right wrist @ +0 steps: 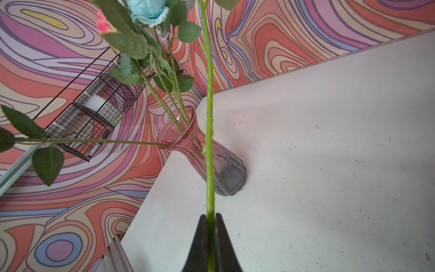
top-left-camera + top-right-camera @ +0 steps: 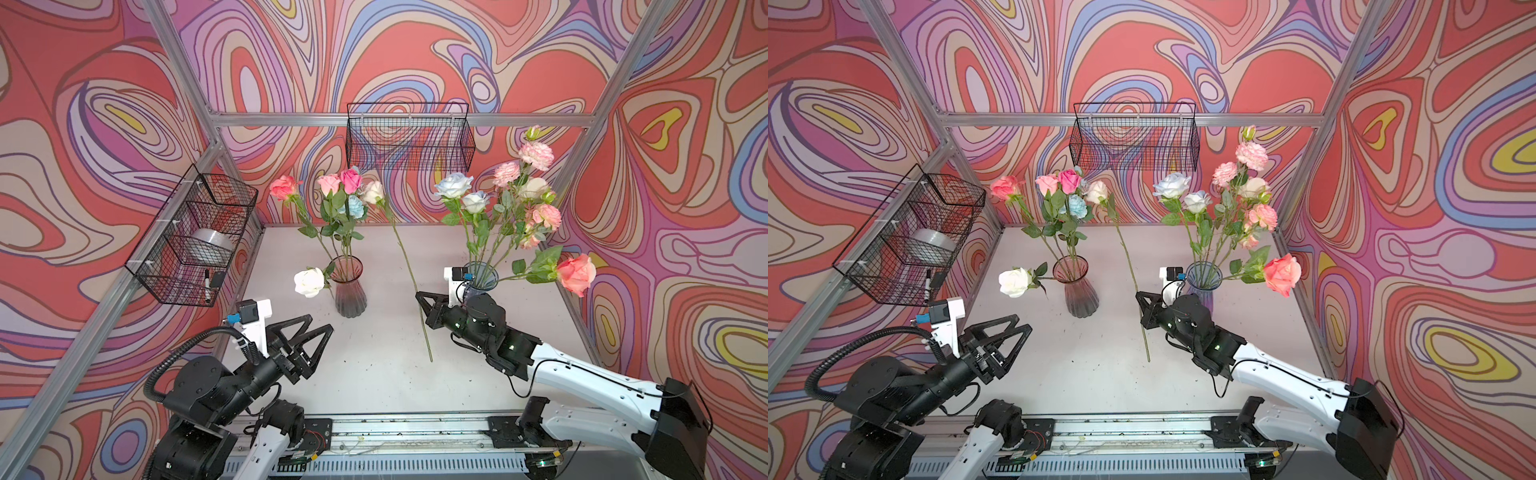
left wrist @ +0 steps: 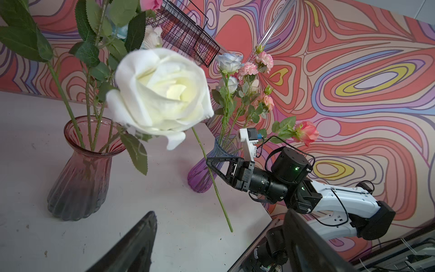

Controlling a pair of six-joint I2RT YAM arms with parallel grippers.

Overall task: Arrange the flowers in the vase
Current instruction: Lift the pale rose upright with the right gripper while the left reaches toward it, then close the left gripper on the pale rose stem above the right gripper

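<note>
Holding one flower: your right fingers [image 1: 202, 235] are pinched fully shut on the bare green stem [image 1: 209, 117] of a cream rose [image 2: 374, 192]. A short tail of stem sticks out past them on the side away from the bloom. Can't tell if that cut end touches the surface [image 2: 374, 374]. Your left fingers [image 2: 328, 330] are spread wide with nothing in them, and a droopy white rose [image 2: 309, 282] hangs just beyond their tips. The pink vase [image 2: 349, 286] stands between the two sets of fingers; the blue vase [image 2: 482, 276] is just behind the right ones.

My take: it weighs next to nothing, but the stem looks wiry and springy and the bloom is far out from the grip, so expect wagging. Thin slick plastic may twist in the pinch too. That leafless stretch is the place to hold, never the petals. The vase is glass, so levering on its rim could tip it.
</note>
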